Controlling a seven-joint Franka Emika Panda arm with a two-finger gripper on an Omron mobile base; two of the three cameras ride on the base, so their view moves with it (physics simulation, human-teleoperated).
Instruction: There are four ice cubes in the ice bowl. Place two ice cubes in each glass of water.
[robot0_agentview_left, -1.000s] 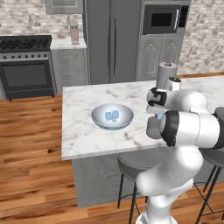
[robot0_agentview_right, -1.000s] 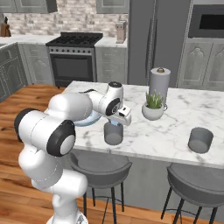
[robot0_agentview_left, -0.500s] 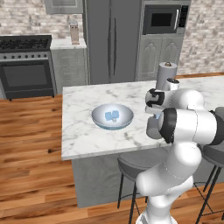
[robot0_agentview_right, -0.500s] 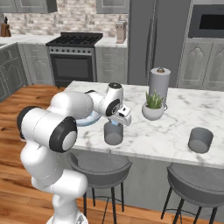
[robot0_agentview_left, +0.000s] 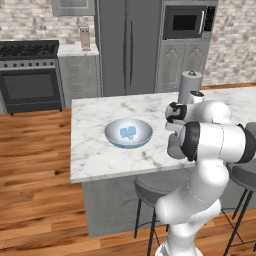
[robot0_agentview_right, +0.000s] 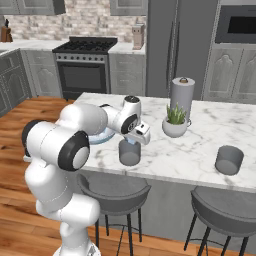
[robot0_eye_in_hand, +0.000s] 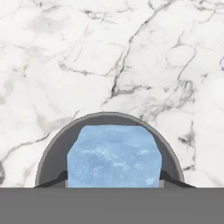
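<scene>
We see the marble island counter (robot0_agentview_left: 100, 155) spanning the middle of the kitchen, its near edge running above two dark stools (robot0_agentview_right: 112, 187), with bare marble open between the things that stand on it and wood floor open to its left. On the counter the ice bowl (robot0_agentview_left: 128, 133) is the widest thing, shallow and round, pale inside with a grey-blue rim, sitting well in from the near edge; pale-blue ice cubes (robot0_agentview_left: 127, 132) lie together at its centre, and we cannot count them for sure. A paper-towel roll (robot0_agentview_right: 182, 95) stands upright toward the far edge, with a small white plant pot (robot0_agentview_right: 175, 125) just in front of it. One glass of water (robot0_agentview_right: 129, 152), a short dark-grey tumbler, stands near the front edge just beside the bowl; the other glass (robot0_agentview_right: 229, 159) stands well apart to the right, also close to the front edge, with bare marble around it. The gripper (robot0_agentview_right: 133, 141) hangs directly above the nearer glass, pointing down. In the hand view its fingers are partly spread and clamp one ice cube (robot0_eye_in_hand: 113, 156), a frosted pale-blue block with bevelled corners, held over the dark round rim of that glass.
</scene>
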